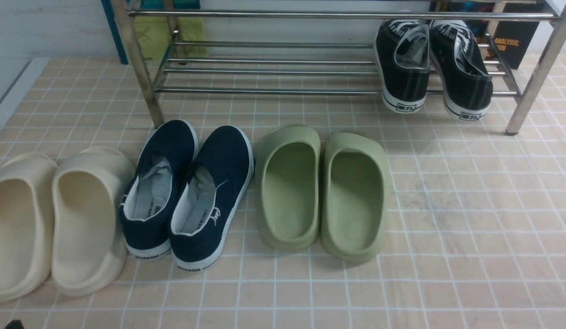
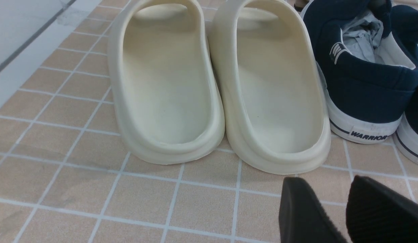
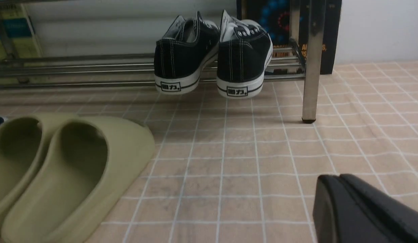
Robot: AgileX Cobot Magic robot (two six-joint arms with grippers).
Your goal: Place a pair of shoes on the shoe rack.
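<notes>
The left gripper (image 2: 316, 206) has its fingers spread with nothing between them, above the tiled floor (image 1: 447, 274); in the front view only a dark tip of it shows, at the lower left corner of the frame. The right gripper (image 3: 333, 202), seen in its own wrist view, has its fingers pressed together and holds nothing.

Nearest the left gripper, at the left edge of the front view, is the pair of cream foam clogs (image 1: 84, 228), side by side on the floor. Next to them, left of centre, lie the navy slip-on shoes (image 1: 209, 196), tilted, with grey paper stuffed inside. The green foam slippers (image 1: 289, 192) stand near the middle of the frame, toes toward the rack.

Farther out, in the upper right of the frame, the two black canvas sneakers (image 1: 404, 68) rest on the lower shelf of the silver metal shoe rack (image 1: 264, 92), heels jutting past its front bar, toes toward the wall. The rack spans the upper part of the frame. Behind it, a dark book (image 1: 515, 41) stands at the upper right and a yellow-green one (image 1: 191, 29) at the upper left.
</notes>
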